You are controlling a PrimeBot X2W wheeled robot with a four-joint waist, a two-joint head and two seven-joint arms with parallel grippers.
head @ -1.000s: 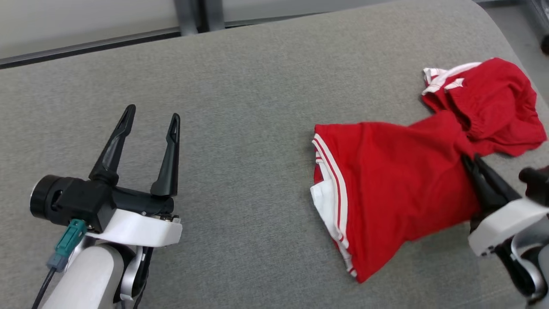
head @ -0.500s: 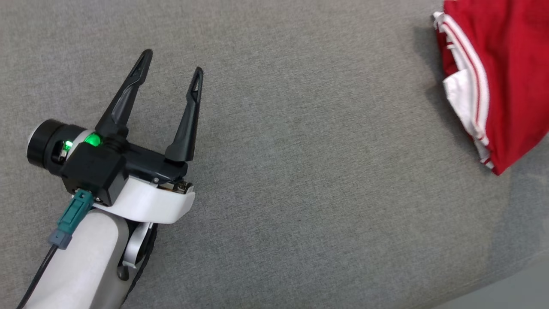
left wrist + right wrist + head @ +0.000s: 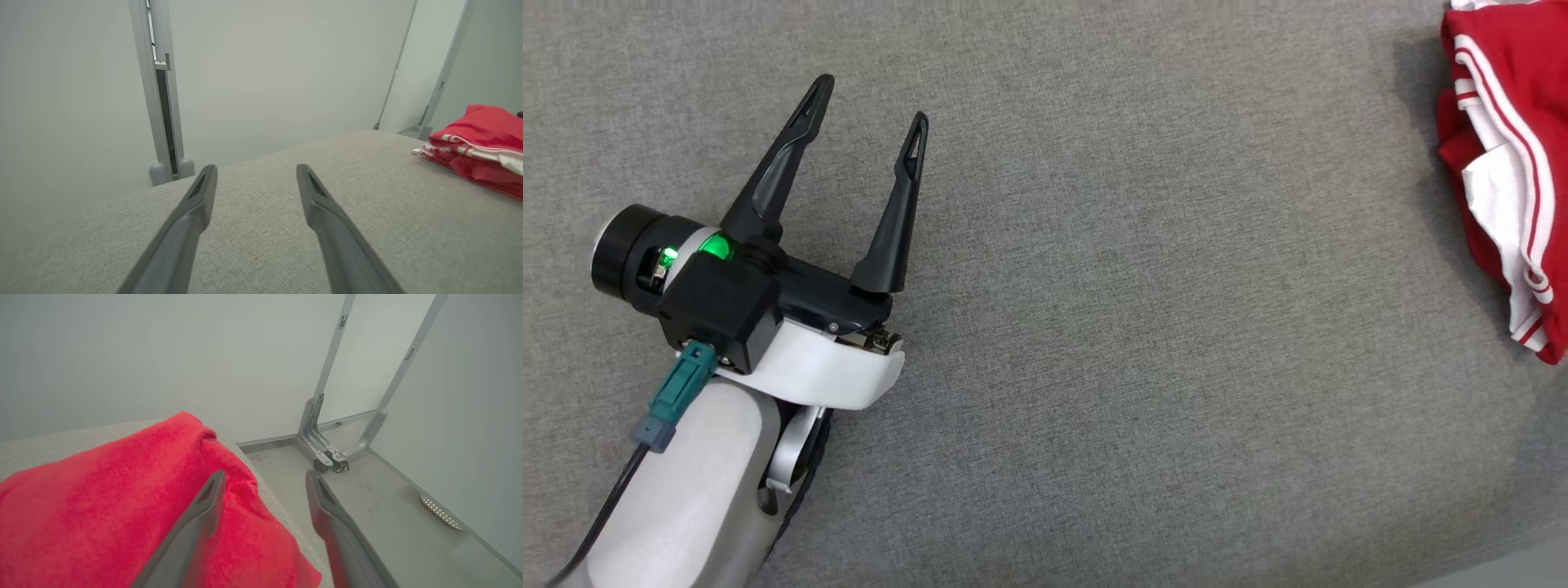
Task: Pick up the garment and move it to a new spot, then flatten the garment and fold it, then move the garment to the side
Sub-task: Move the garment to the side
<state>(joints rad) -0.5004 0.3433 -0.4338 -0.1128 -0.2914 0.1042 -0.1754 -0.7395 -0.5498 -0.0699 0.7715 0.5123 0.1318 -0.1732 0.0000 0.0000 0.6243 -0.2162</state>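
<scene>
In the head view the left gripper [image 3: 872,98] hovers over the grey padded surface [image 3: 1135,327], jaws spread and empty, well apart from the red garment [image 3: 1503,163] bunched at the right edge. The right wrist view adds the right gripper [image 3: 265,473], jaws apart and empty at the garment's end, with the floor [image 3: 367,506] and a metal bracket [image 3: 325,451] beyond.

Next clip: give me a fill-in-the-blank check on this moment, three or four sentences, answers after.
The garment is red with ___ stripes. The left pincer has its jaws ___, nothing between them. From it, the garment lies to the robot's ___. A small light near the left pincer's base glows ___.
Missing words: white; open; right; green.
</scene>
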